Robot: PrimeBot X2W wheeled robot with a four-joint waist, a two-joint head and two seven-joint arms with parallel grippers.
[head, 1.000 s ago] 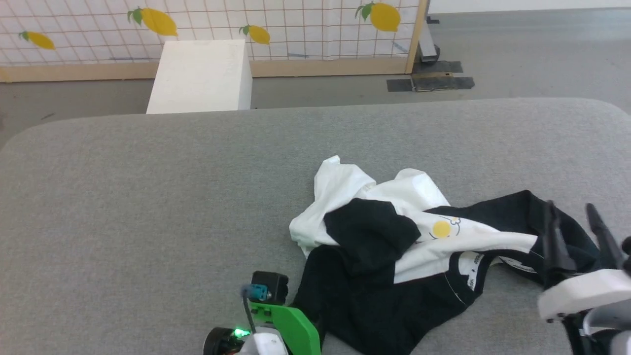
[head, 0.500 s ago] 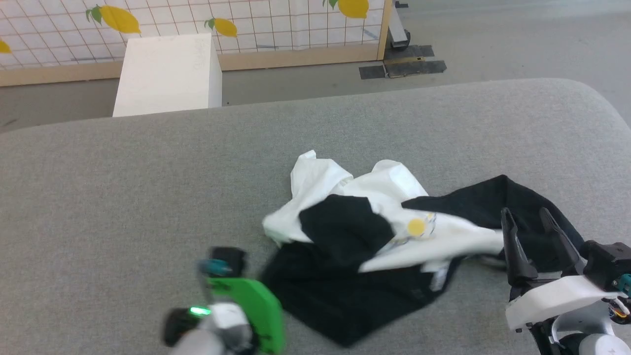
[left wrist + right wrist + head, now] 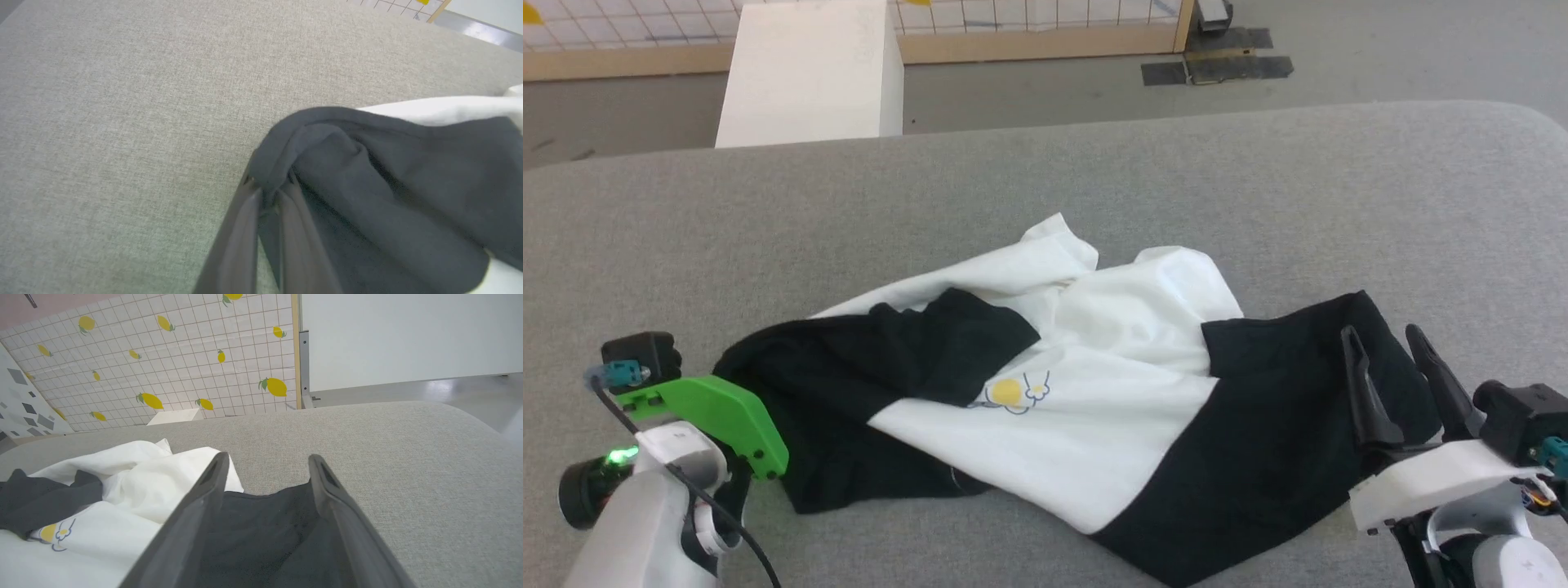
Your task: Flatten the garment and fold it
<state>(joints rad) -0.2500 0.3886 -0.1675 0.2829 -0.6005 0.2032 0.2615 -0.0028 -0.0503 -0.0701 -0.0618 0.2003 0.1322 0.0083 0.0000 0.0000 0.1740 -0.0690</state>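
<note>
— While it lies across the grey bench, how does the garment look?

— Rumpled and creased, not flat. Its white body sits in the middle with a small yellow-and-blue print facing up. One black sleeve runs off toward the left jaws and the other toward the right jaws, so the shirt stretches between the two.

— What are the left jaws doing?

— They are pressed together. In the left wrist view the two fingers pinch a bunched fold of the black cloth at their tips, and a strip of white cloth shows just past that fold.

— And the right jaws?

— Spread wide, gripping nothing. Their fingers stand over the outer end of the other black sleeve, and in the right wrist view the dark cloth lies in the gap between them. Whether the tips touch the cloth, I cannot tell.

— Anything else around?

— Ahead of the left jaws, past the bench's far edge, a white box stands on the floor. Behind it runs a tiled screen printed with lemons. Ahead of the right jaws, dark tape patches lie on the floor at the foot of the screen's wooden frame.
</note>
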